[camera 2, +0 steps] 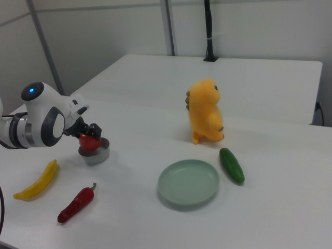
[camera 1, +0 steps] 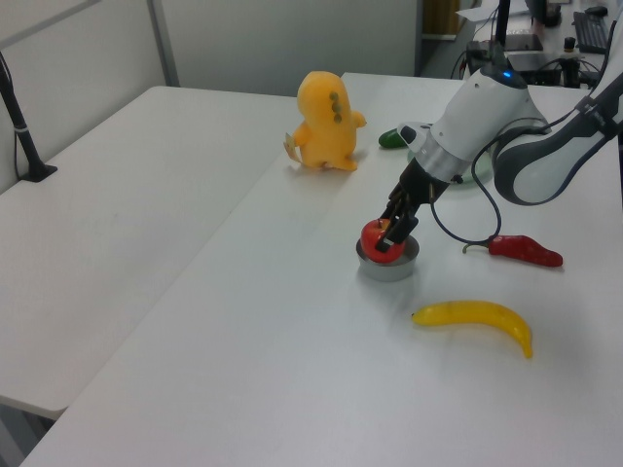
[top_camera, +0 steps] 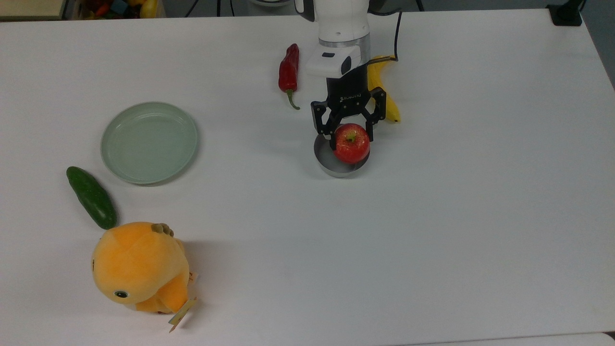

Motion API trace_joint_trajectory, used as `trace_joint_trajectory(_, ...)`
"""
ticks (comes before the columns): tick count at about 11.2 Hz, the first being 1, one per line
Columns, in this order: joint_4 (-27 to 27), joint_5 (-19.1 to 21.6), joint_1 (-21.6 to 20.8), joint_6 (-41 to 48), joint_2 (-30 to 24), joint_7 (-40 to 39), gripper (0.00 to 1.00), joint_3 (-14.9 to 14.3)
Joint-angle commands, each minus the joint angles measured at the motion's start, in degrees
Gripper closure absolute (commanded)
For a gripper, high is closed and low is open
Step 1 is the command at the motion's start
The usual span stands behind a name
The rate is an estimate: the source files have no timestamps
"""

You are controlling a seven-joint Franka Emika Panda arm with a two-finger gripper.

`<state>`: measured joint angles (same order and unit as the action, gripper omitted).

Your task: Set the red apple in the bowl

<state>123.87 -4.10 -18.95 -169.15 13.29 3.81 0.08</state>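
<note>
red apple [top_camera: 351, 143] sits gripped low inside the bowl [top_camera: 325, 156].

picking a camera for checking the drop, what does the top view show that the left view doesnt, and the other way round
The top view alone looks down into the small grey round bowl: bare floor shows on the top view's left, and the glossy red apple sits toward the rim on the top view's right.

The left view alone gives height: the apple sits low at the bowl's rim, its top above the wall.

Both show the black two-finger claw shut on the apple, with the yellow banana and dark red chili pepper nearby.
</note>
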Motion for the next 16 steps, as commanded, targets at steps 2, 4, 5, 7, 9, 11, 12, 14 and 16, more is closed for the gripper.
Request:
trace_joint_trajectory(2, -0.03, 0.23, 0.49, -0.66, -0.54, 1.03, 0.00, -0.17)
trace_joint_trajectory(4, -0.03, 0.23, 1.19, 1.00, -1.86, 1.03, 0.00, -0.17)
trace_joint_trajectory(5, -0.03, 0.23, 1.37, 1.10, -2.48, 1.03, 0.00, -0.17)
trace_joint_trajectory(7, -0.38, 0.32, 2.07, 3.54, -4.66, 1.11, 0.00, -0.17)
trace_joint_trajectory(9, -5.10, 0.67, 2.77, 17.28, -7.21, 2.07, 0.00, -0.17)
trace_joint_trajectory(11, -12.30, 0.85, 3.74, 34.76, -8.80, 4.18, 0.00, -0.17)
trace_joint_trajectory(12, -14.94, 1.11, 4.27, 41.72, -9.59, 4.19, 0.00, -0.17)
trace_joint_trajectory(14, -18.91, 1.64, 5.67, 51.25, -11.96, 4.19, 0.00, -0.17)
trace_joint_trajectory(16, -22.77, 4.88, 7.08, 58.02, -13.81, 4.10, 0.00, -1.04)
